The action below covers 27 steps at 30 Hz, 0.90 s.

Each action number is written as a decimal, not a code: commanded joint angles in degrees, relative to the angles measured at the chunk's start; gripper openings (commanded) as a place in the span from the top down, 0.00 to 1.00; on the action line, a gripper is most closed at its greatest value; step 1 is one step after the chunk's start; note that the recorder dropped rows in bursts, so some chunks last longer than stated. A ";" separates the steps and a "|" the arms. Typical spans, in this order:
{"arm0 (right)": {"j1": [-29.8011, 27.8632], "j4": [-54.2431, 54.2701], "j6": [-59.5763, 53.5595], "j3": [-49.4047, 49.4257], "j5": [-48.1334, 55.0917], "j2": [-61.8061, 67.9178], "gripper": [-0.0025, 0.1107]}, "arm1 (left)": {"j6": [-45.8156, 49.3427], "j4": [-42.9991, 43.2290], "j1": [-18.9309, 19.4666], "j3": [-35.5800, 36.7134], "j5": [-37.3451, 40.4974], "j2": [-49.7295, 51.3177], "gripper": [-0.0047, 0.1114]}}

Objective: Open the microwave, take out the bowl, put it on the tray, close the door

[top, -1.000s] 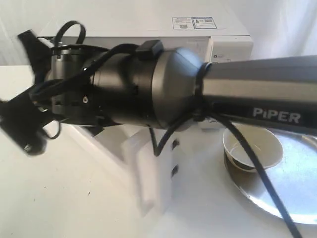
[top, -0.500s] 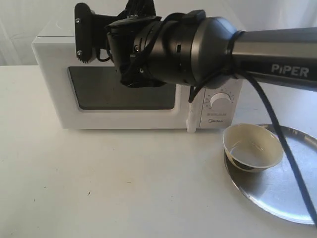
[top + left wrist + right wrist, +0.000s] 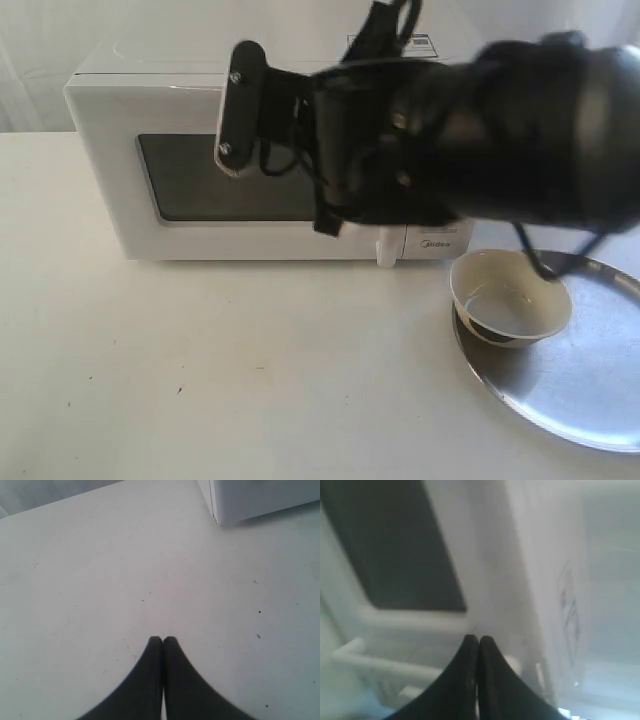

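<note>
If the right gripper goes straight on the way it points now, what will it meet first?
Probably the door of the microwave: the shut right gripper aims at its white frame beside the dark window. The picture is blurred, so the gap is unclear.

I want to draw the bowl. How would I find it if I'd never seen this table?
Find the big white microwave; in the exterior view a wide shiny silver tray lies to its right. The bowl sits on the tray's side nearest the microwave: small, round, cream inside, dark toward its base, the only dish there.
</note>
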 commanded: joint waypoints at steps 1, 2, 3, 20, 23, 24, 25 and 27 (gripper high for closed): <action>0.47 1.78 5.30 15.05 -4.58 -11.54 0.98 | -0.17 -0.46 -0.32 -0.14 0.11 -0.12 0.96; 0.47 1.40 7.63 17.82 -6.48 -13.67 0.98 | -0.17 -0.46 -0.32 -0.14 0.11 -0.12 0.96; 0.47 0.95 10.37 21.22 -8.79 -16.26 0.98 | -0.17 -0.46 -0.32 -0.14 0.11 -0.12 0.96; 0.47 10.87 39.42 46.75 -24.20 -45.13 0.98 | -0.17 -0.46 -0.32 -0.14 0.11 -0.12 0.96; 0.47 10.87 39.42 46.75 -24.20 -46.41 0.98 | -0.17 -0.46 -0.32 -0.14 0.11 -0.12 0.96; 0.47 10.87 39.42 46.75 -24.20 -46.58 0.98 | -0.17 -0.46 -0.32 -0.14 0.11 -0.12 0.96; 0.47 10.87 39.42 46.75 -24.20 -46.84 0.98 | -0.17 -0.46 -0.32 -0.14 0.11 -0.12 0.96; 0.47 10.87 39.42 46.75 -24.20 -46.93 0.98 | -0.17 -0.46 -0.32 -0.14 0.11 -0.12 0.96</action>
